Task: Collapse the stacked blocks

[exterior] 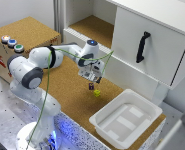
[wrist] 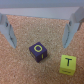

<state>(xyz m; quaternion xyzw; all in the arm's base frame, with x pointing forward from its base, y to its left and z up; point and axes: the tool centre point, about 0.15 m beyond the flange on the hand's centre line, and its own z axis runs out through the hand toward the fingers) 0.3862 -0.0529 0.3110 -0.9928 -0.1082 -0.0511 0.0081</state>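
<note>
Gripper hangs over the cork tabletop with its fingers spread wide and nothing between them. In the wrist view the two cubes sit side by side on the cork, apart from each other: the dark block with a yellow letter on it and the yellow-green block marked T. In the exterior view the dark block shows just under the fingertips and the yellow-green block on the cork next to it; can't tell from that angle whether the dark one rests on the cork or is slightly off it. Both are around the middle of the cork, between the drawer cabinet along the far edge and the white bin at the near corner on the exterior view's right. My read: stack looks already down, neither cube on top of the other. If so, best move is a straight vertical retreat with the fingers kept apart, no lateral drift, so a fingertip doesn't clip either cube and flick it toward the bin or the edge. If a nudge is needed, push low and slow from the side.
</note>
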